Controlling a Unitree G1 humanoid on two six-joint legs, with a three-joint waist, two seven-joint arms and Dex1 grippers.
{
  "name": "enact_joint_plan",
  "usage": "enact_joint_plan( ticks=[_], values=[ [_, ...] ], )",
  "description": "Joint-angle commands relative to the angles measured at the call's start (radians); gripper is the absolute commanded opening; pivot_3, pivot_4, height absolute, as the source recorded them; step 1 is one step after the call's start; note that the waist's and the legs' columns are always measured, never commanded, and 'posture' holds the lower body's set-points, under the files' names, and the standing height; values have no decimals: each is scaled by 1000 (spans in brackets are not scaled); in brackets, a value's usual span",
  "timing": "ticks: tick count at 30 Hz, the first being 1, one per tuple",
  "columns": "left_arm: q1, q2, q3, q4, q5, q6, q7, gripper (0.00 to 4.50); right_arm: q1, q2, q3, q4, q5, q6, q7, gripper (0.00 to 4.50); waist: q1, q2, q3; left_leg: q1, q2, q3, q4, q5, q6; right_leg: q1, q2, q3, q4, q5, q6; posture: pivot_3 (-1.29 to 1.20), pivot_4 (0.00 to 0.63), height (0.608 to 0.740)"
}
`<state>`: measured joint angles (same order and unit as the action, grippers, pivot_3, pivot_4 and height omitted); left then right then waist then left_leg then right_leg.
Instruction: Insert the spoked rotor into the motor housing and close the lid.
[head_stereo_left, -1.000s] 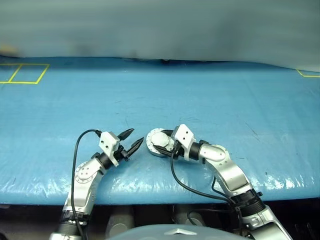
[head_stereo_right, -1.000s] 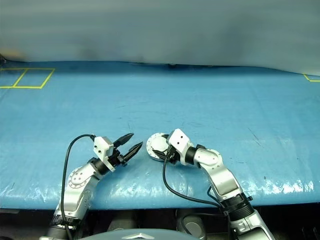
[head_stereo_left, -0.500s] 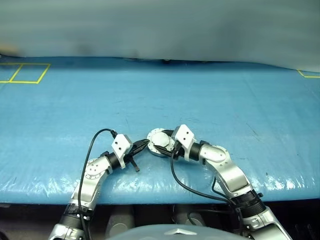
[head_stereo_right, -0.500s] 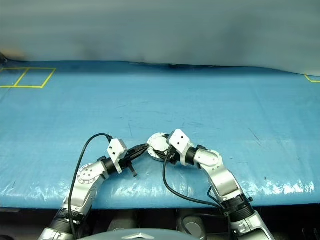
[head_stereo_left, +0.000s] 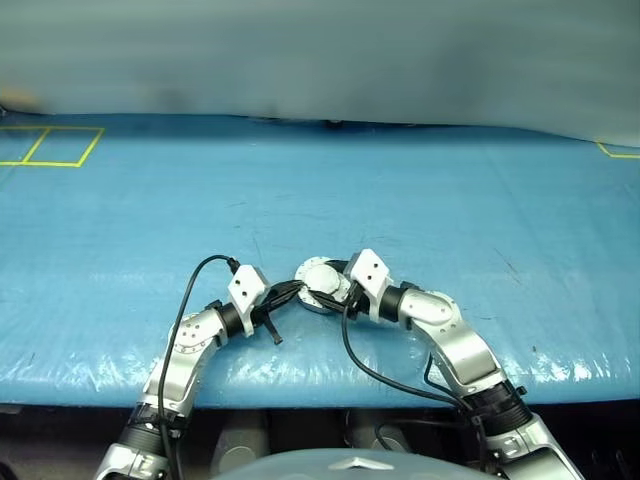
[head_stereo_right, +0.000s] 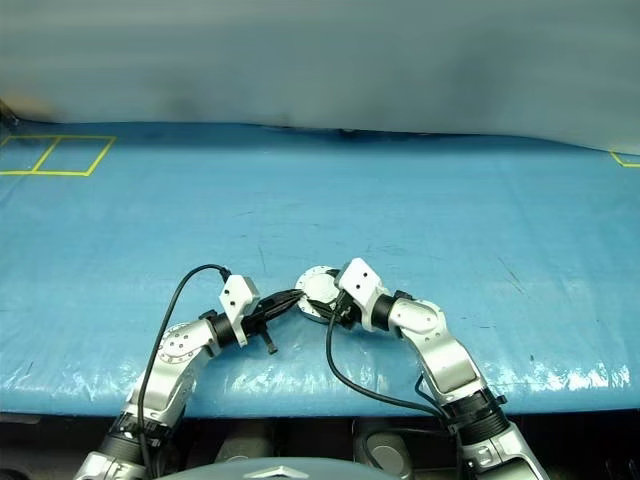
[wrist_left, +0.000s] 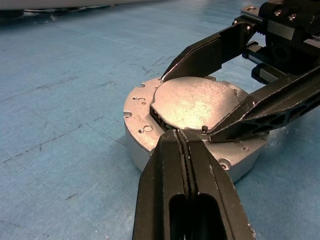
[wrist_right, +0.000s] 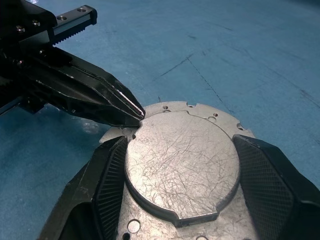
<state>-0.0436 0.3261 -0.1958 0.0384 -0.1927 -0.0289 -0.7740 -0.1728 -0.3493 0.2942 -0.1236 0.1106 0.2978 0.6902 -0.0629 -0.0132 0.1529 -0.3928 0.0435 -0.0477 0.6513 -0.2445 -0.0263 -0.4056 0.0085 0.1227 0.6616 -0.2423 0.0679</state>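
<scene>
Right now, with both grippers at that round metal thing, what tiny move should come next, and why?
Probably a gentle downward press by the shut left gripper. Its tip sits at the edge of the lid's raised middle, the lid already lies flat over the motor housing, and the right gripper clamps the raised middle from both sides, steadying it. Whether it is fully seated cannot be told.

A blue table with yellow taped squares.

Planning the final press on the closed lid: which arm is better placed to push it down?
Left, probably. The left gripper is shut, its tips at the edge of the round grey lid's raised middle, while the right gripper straddles that middle, steadying the silver-grey motor housing.
</scene>
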Motion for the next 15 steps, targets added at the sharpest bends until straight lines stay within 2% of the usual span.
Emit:
enact_joint_plan(
  ticks=[1,6,10,15],
  values=[
    [7,11,-35,6,30,24,-12,24,27,2,-32,-26,55,28,17,2997,3,0,0,0,0,0,0,0,0,0,0,0,0,0,0,0,150,740],
    [6,17,-36,9,33,20,-9,24,34,61,-188,-130,251,110,-9,2997,10,0,0,-3,0,0,-1,0,0,-2,0,0,-2,0,0,0,150,740],
    [8,18,-35,10,34,18,-10,24,21,85,-327,-158,394,245,-69,2997,9,2,2,-5,0,-1,-2,0,0,-4,0,0,-2,0,0,0,150,740],
    [6,12,-34,20,40,9,-10,24,43,55,-335,-169,404,286,-81,2997,2,3,4,-7,0,-1,-2,0,0,-6,0,-1,-1,0,0,0,150,740]
  ],
)
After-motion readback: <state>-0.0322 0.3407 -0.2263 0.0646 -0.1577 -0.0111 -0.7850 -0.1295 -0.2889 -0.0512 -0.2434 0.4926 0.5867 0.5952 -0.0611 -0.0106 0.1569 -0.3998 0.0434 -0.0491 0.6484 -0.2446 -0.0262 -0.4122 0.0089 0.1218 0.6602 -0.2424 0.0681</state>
